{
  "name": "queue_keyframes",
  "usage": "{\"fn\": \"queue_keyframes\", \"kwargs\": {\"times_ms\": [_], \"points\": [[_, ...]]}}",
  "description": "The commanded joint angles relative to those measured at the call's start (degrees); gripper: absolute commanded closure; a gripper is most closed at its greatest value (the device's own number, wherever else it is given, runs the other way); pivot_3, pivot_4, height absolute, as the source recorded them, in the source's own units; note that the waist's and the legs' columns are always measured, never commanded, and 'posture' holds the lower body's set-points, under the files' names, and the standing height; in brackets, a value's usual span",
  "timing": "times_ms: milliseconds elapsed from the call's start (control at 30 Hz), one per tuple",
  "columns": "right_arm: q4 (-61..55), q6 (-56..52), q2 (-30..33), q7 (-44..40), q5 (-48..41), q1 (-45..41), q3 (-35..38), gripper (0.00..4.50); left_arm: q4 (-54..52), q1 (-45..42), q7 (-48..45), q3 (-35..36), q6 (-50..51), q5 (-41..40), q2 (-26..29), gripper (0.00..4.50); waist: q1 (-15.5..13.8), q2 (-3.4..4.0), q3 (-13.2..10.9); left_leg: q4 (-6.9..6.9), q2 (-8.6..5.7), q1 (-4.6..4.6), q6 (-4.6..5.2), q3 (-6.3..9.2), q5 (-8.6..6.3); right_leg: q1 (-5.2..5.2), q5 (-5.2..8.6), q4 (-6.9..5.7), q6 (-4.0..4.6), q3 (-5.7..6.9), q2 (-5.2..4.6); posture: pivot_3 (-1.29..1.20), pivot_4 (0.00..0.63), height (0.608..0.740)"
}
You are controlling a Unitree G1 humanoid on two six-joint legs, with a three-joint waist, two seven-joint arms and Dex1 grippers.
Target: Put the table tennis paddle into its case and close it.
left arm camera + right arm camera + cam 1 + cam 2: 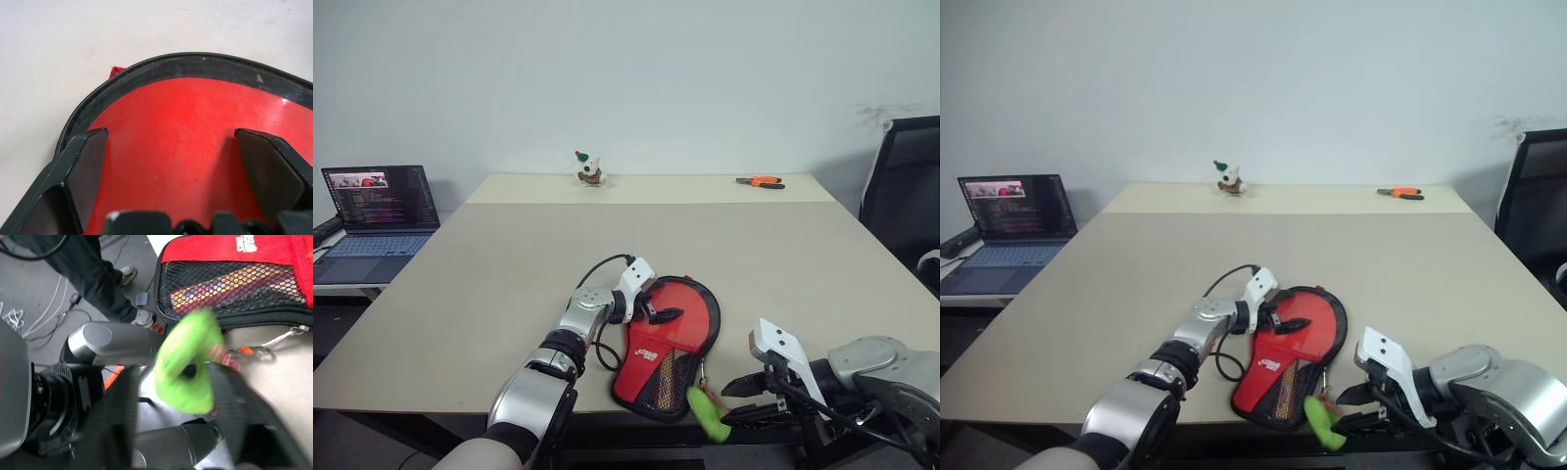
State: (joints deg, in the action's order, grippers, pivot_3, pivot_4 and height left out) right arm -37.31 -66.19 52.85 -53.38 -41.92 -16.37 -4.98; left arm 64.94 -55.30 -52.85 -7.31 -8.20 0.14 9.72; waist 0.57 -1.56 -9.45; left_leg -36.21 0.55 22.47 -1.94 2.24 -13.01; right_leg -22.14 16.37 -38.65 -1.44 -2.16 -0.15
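Lying paddle handle toward table's near edge.

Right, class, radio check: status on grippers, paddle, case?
Left gripper open over the paddle. Right gripper by green ring, grip unclear. Case unzipped, paddle inside. Nothing blocking.

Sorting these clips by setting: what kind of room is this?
Probably an office or lab: a large plain table against a bare wall, an open laptop showing code beside it, and a black office chair at its side.
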Motion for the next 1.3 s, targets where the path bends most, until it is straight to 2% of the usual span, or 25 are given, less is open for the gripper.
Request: {"fn": "queue_keyframes", "kwargs": {"times_ms": [33, 167, 267, 400, 467, 700, 900, 1000, 1233, 1300], "points": [[4.52, -0.59, -2.16, 3.20, -1.28, -4.89, 4.85, 1.50, -3.67, 1.71, -0.55, 1.30, 0.01, -0.92, 0.77, 0.00, 0.22, -0.04, -0.02, 0.00, 0.00, 0.00, 0.00, 0.00, 0.00, 0.00, 0.00, 0.00, 0.00, 0.00, 0.00, 0.00, 0.150, 0.740], [15.77, 1.51, -9.77, 12.33, 4.23, -12.36, 5.41, 1.50, -15.77, 4.91, -4.46, 3.85, 5.01, -5.28, 3.63, 0.00, 1.19, -0.27, -0.26, 0.03, 0.10, 0.04, 0.00, 0.00, 0.00, -0.15, -0.01, -0.11, 0.02, -0.07, 0.00, 0.00, 0.150, 0.740], [23.97, 4.66, -14.65, 17.70, 8.78, -16.33, 5.17, 1.50, -28.09, 8.82, -8.12, 5.77, 13.79, -10.10, 7.36, 0.00, 1.48, -0.34, -0.38, 0.06, 0.16, 0.15, -0.01, 0.09, 0.01, -0.33, -0.02, -0.25, 0.08, -0.15, 0.00, 0.00, 0.150, 0.740], [33.38, 7.96, -20.79, 22.65, 12.28, -19.38, 5.96, 1.50, -45.40, 14.33, -15.15, 9.16, 33.31, -21.31, 15.63, 0.00, 1.70, -0.33, -0.40, 0.10, 0.17, 0.53, -0.01, 0.16, 0.01, -0.83, -0.19, -0.39, 0.40, -0.20, -0.01, 0.00, 0.150, 0.740], [36.40, 9.72, -22.49, 23.41, 13.60, -19.93, 5.95, 1.50, -50.02, 15.94, -15.76, 10.93, 39.15, -24.87, 18.77, 0.00, 1.61, -0.29, -0.42, 0.11, 0.18, 0.65, -0.01, 0.17, 0.01, -0.99, -0.18, -0.40, 0.43, -0.20, -0.02, 0.00, 0.150, 0.740], [46.31, 13.85, -29.24, 25.68, 17.14, -21.99, 4.97, 1.50, -60.15, 24.93, -17.99, 11.39, 43.31, -26.35, 29.69, 0.00, 1.44, -0.25, -0.45, 0.08, 0.15, 0.69, -0.01, 0.15, 0.01, -1.03, -0.18, -0.41, 0.45, -0.20, -0.05, 0.00, 0.150, 0.740], [49.94, 14.52, -31.67, 25.74, 19.38, -22.62, 3.70, 1.50, -63.75, 28.17, -16.09, 11.52, 43.95, -26.75, 30.82, 0.00, 1.18, -0.24, -0.46, 0.06, 0.16, 0.71, -0.01, 0.19, 0.02, -1.02, -0.20, -0.41, 0.49, -0.20, -0.05, 0.00, 0.150, 0.740], [51.02, 14.36, -32.56, 25.68, 19.97, -23.13, 3.39, 2.06, -65.36, 29.25, -14.99, 11.41, 44.29, -27.04, 30.72, 0.00, 1.29, -0.24, -0.46, 0.06, 0.16, 0.70, -0.01, 0.14, 0.01, -1.02, -0.20, -0.41, 0.48, -0.20, -0.05, 0.00, 0.150, 0.740], [54.30, 15.07, -32.56, 23.19, 21.39, -26.07, 3.13, 4.32, -67.39, 30.66, -14.09, 11.02, 44.32, -27.38, 31.40, 0.00, 1.46, -0.24, -0.46, 0.07, 0.22, 0.62, 0.00, 0.09, 0.01, -1.02, -0.24, -0.43, 0.55, -0.23, -0.03, 0.00, 0.150, 0.740], [56.57, 16.08, -32.66, 22.48, 22.00, -27.89, 2.88, 4.48, -67.81, 30.85, -13.78, 11.05, 44.37, -27.56, 31.47, 0.00, 1.58, -0.24, -0.46, 0.08, 0.23, 0.59, 0.00, 0.05, 0.02, -1.02, -0.25, -0.44, 0.57, -0.25, -0.01, 0.00, 0.150, 0.740]]}}
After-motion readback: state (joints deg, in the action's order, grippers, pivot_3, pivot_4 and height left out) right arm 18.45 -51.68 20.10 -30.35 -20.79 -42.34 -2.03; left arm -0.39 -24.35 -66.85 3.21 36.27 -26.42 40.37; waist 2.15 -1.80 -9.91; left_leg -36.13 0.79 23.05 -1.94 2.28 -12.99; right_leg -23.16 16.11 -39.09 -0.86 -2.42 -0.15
